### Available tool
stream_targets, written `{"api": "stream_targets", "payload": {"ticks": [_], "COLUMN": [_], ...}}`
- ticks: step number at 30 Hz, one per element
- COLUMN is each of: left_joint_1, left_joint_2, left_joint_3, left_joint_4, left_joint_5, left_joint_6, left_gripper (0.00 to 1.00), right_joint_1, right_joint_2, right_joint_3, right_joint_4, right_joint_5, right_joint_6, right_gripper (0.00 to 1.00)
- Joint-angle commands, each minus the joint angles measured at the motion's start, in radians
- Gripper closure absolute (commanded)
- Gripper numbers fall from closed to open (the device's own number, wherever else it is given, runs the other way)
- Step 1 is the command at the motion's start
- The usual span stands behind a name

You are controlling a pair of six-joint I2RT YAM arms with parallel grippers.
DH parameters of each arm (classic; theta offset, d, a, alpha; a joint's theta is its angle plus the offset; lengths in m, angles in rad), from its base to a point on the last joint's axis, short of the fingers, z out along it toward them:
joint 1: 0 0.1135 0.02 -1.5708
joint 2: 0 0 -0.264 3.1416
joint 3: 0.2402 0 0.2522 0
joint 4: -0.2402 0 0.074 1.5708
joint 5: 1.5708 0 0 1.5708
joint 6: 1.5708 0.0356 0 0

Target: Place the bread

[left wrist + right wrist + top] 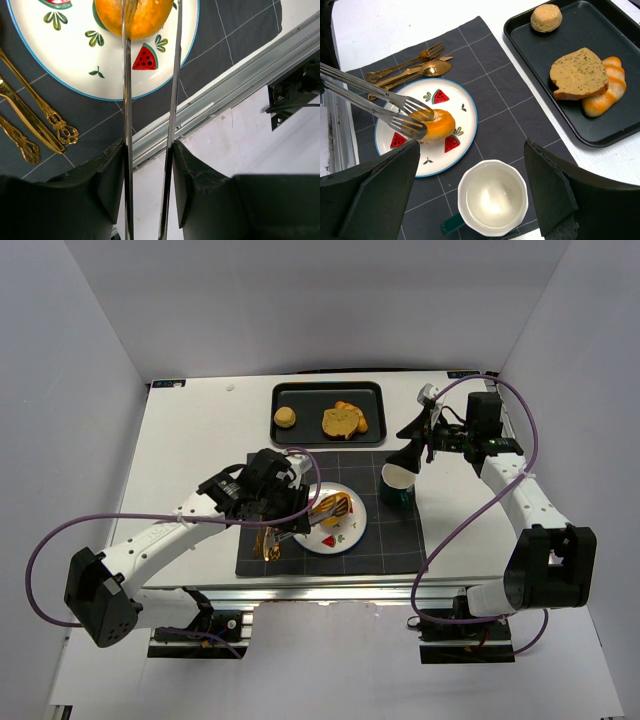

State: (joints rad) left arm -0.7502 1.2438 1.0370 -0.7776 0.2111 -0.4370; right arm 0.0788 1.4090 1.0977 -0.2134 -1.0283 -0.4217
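The left gripper has 2 dark fingers, and they squeeze a pair of silver tongs between them. Each tong arm lies flat against the inside of 1 finger. The fingers are partly open, with a gap between the 2 arms. The tongs reach out a long way past the fingertips. At their far end is the bread, a round orange bun. The 2 fork-shaped tong tips are right at the bun, 1 at each side of its top. I cannot tell if they pinch it. The bun lies on a white plate with red watermelon pictures. The plate sits on a dark mat. Gold cutlery lies on the mat just beside the plate, off to 1 side of the tongs.

The right gripper has its 2 fingers spread wide apart and holds nothing. A dark green cup, white inside, stands under the gap between them. Far out past these fingertips is a black tray with a small round roll, a brown slice and a stripy bun.
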Motion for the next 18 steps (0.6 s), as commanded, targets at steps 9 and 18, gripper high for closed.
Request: {"api": "stream_targets", "payload": {"ticks": [9,18], "left_joint_1": [-0.006,0.080], "left_joint_2": [-0.007,0.012], "left_joint_3": [0.112,0.143], "left_joint_4": [-0.017,0.067], "left_joint_5": [0.022,-0.062], "left_joint_6": [0.003,-0.063], "left_gripper": [0.48,0.79], "right_joint_1": [-0.004,-0.005], "right_joint_2": [-0.010,-0.013], "right_joint_3": [0.011,-0.001], "right_joint_4": [0.012,0.020], "right_joint_5": [-0.023,-0.026], "right_joint_6": [0.000,0.000], "right_gripper": [0.12,0.12]}}
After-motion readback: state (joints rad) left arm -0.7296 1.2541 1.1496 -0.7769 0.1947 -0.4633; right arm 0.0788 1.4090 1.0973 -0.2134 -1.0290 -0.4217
